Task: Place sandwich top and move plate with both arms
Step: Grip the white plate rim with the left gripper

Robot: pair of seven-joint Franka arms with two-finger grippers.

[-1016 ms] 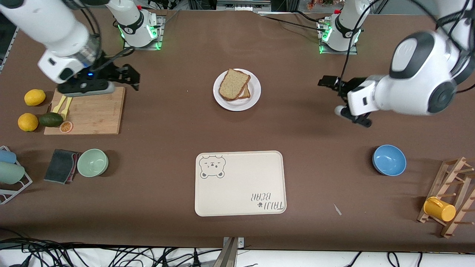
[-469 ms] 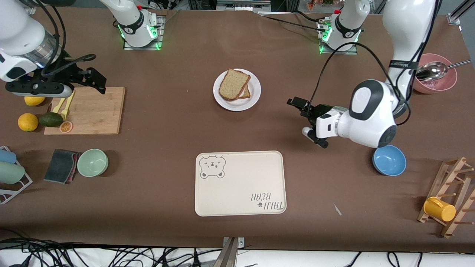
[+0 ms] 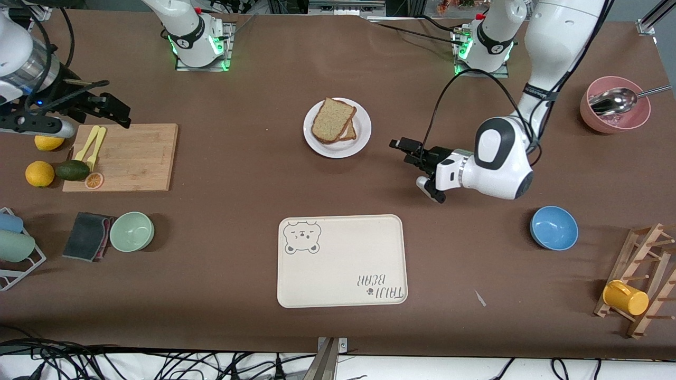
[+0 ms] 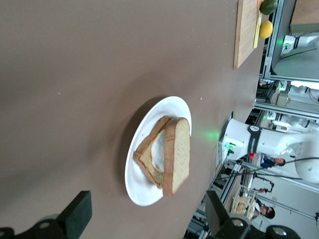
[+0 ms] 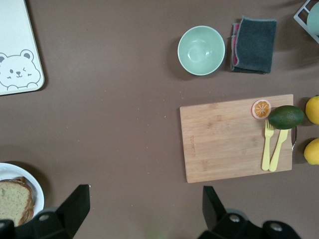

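The white plate (image 3: 361, 138) stands mid-table, closer to the arms' bases than the tray. On it the sandwich top (image 3: 331, 119), a tan speckled slice, lies tilted on a second slice. In the left wrist view the plate (image 4: 144, 186) and the sandwich top (image 4: 178, 152) fill the middle, with something white between the slices. My left gripper (image 3: 405, 149) hangs open beside the plate, toward the left arm's end, its fingers (image 4: 76, 215) apart and empty. My right gripper (image 3: 112, 105) is open and empty above the cutting board's corner; its fingers (image 5: 75, 204) frame bare table.
A cream bear-printed tray (image 3: 342, 261) lies nearer the front camera than the plate. A wooden cutting board (image 3: 132, 157) with a yellow fork and knife, avocado and lemons sits toward the right arm's end, with a green bowl (image 3: 132, 231) and cloth. Blue bowl (image 3: 554, 227), pink bowl (image 3: 615, 112) and mug rack (image 3: 641, 279) sit toward the left arm's end.
The left arm has swung in from its end of the table and lowered, bringing its gripper close beside the plate. The right arm has drawn back toward its own end. Both grippers stayed open.
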